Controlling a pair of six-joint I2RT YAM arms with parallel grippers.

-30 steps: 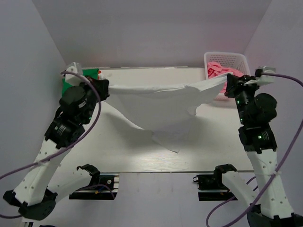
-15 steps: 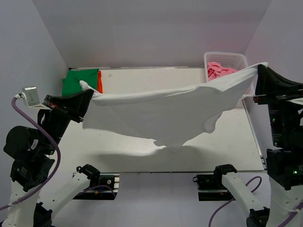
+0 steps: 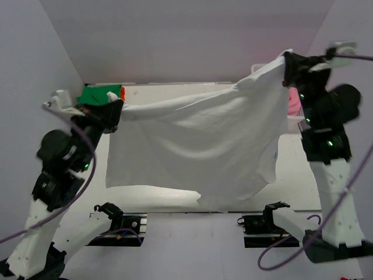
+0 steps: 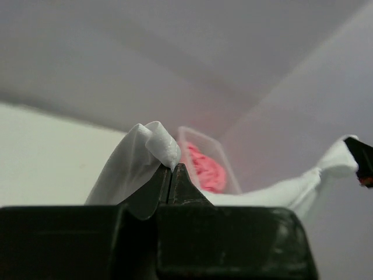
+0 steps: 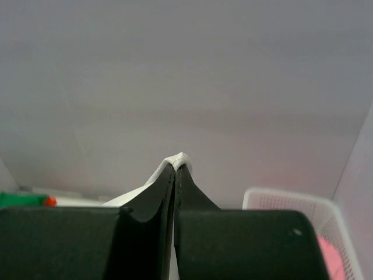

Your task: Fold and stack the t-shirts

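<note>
The white t-shirt [image 3: 198,146] hangs spread in the air between both grippers, its lower edge drooping toward the table's near edge. My left gripper [image 3: 112,105] is shut on its left corner [image 4: 156,139]. My right gripper [image 3: 287,64] is shut on its right corner [image 5: 179,158], held high. Folded green [image 3: 98,94] and orange [image 3: 122,93] t-shirts lie at the back left. The pink t-shirt [image 4: 203,166] lies in the basket.
The white lattice basket [image 5: 291,201] stands at the back right, mostly hidden behind the right arm and the raised cloth in the top view. The table [image 3: 163,93] shows bare at the back. Grey walls close in the sides and back.
Both grippers lifted the white t-shirt higher and spread it; the right gripper rose well above the basket, and the shirt now hangs as a wide sheet down to the near edge.
</note>
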